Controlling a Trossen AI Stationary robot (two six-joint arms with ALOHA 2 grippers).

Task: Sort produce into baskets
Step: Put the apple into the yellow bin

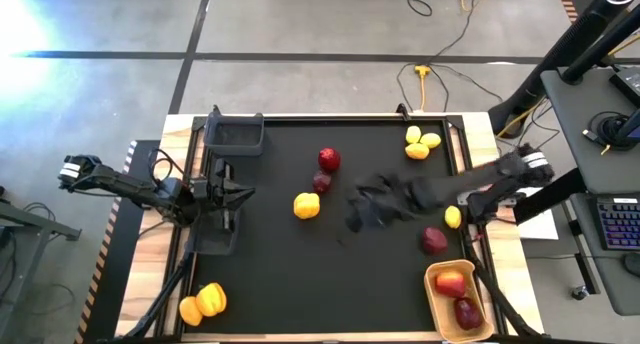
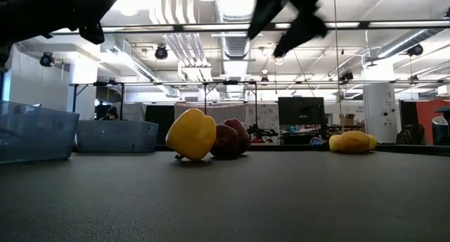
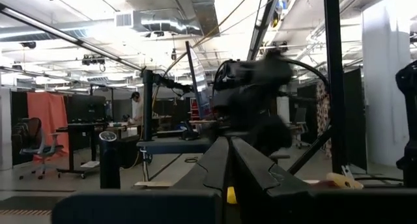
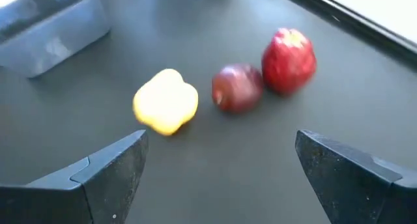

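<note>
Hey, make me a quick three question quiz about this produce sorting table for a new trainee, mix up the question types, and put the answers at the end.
1. True or false: the tan tray already holds red fruit.
2. The right gripper hangs open over the mat. Which piece lies nearest it?
A. the yellow pepper
B. the lemon by the right edge
C. the yellow pair at the near left corner
3. Fill in: the left gripper sits beside the ____ bins.

Key
1. True: two red pieces lie in it.
2. A
3. clear
</note>
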